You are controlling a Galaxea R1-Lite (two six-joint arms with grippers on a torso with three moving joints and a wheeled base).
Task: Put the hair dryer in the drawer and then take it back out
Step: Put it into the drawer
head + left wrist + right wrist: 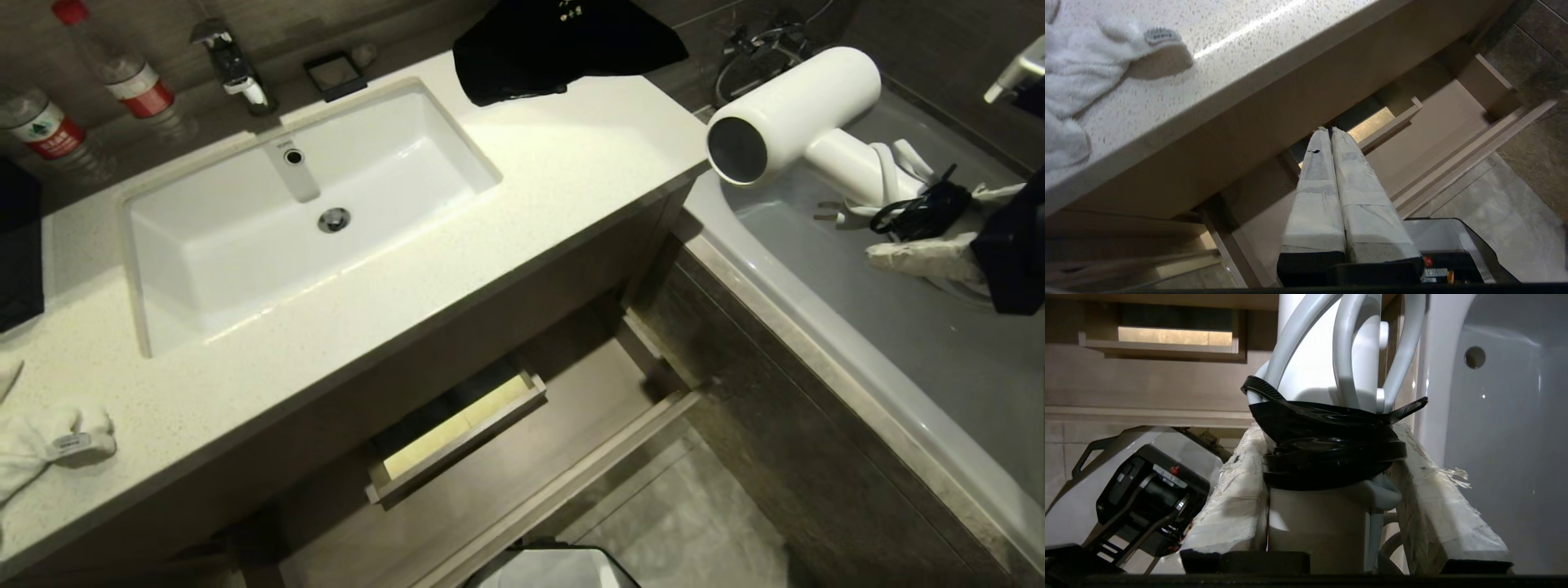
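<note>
The white hair dryer [792, 114] hangs in the air over the bathtub's near corner, to the right of the counter, its dark round end facing me. My right gripper [927, 224] is shut on its handle [1314, 522], just below the black strap [1327, 428] that binds the coiled white cord [1347, 355]. The taped fingers [1233, 490] press both sides of the handle. The grey-brown drawer [571, 441] stands pulled out under the counter, with nothing lying on the part of its floor that shows. Its boxed cut-out [457, 433] sits at the back. My left gripper [1329, 130] is shut and held still above counter height, pointing towards the drawer.
The white countertop [571, 163] holds a sink [139, 269], a faucet [233, 69], two water bottles [131, 77], a black cloth [563, 41] and a white towel [41, 445]. The bathtub rim [816, 343] runs along the right. My base [555, 572] stands just before the drawer front.
</note>
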